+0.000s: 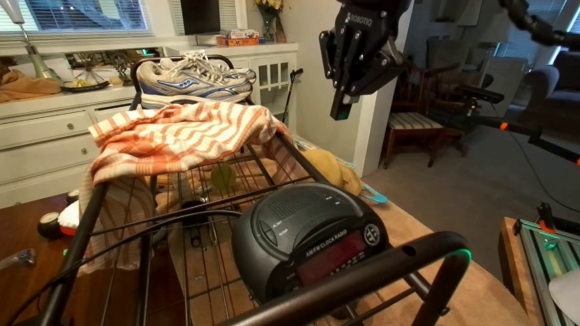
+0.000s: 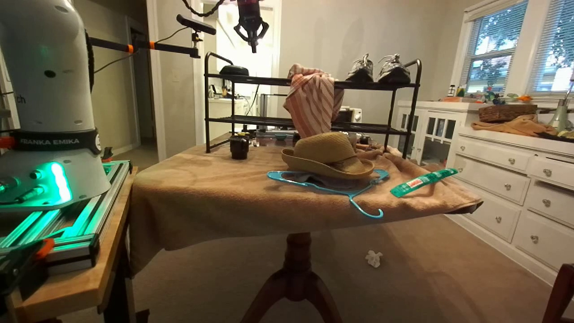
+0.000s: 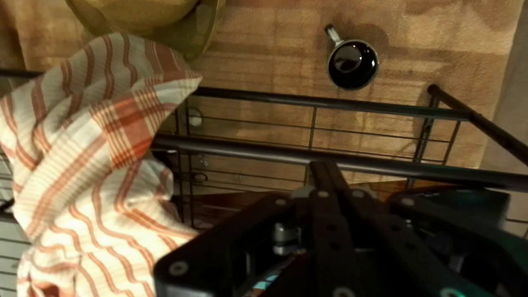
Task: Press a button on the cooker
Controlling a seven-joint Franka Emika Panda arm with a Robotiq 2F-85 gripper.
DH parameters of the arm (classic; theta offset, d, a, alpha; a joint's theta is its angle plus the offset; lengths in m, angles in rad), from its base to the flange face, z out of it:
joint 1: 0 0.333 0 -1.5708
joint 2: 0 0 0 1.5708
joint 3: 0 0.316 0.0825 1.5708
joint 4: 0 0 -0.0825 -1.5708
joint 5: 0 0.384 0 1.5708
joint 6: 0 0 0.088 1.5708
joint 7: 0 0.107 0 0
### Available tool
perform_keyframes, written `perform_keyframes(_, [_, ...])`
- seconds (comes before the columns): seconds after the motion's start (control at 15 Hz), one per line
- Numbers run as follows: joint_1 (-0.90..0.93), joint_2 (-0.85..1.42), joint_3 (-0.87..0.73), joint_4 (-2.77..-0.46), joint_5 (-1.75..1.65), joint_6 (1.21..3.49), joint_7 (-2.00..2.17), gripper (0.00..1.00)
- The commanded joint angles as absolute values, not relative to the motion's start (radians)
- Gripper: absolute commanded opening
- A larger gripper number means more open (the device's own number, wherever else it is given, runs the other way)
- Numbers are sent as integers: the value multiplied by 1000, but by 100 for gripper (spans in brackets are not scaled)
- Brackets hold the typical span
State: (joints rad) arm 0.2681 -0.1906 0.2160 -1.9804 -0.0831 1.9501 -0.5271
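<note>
The clock radio (image 1: 303,226) is black and rounded; its display (image 1: 333,261), dull red.

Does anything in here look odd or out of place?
Yes. A crumpled white scrap lies on the brown carpet like litter. A dark grey plastic clock radio shares a black metal rack with pale, blue-trimmed running shoes, an unusual pairing. A tan straw hat oddly covers part of a blue plastic hanger. I see no spill.
</note>
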Motion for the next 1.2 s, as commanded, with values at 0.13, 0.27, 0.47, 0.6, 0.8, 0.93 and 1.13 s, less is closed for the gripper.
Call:
perform_keyframes(0.13, [325, -177, 216, -1927, 10, 1932, -801, 0])
perform_keyframes(0.27, [334, -169, 218, -1922, 47, 1925, -877, 0])
perform_keyframes(0.47, [343, -161, 226, -1924, 81, 1922, -972, 0])
perform_keyframes(0.6, [345, -154, 234, -1926, 99, 1930, -1012, 0])
perform_keyframes(0.8, [348, -141, 245, -1930, 118, 1940, -1034, 0])
perform_keyframes(0.93, [348, -132, 254, -1929, 123, 1937, -1033, 0])
perform_keyframes(1.13, [346, -124, 264, -1931, 127, 1947, -1014, 0])
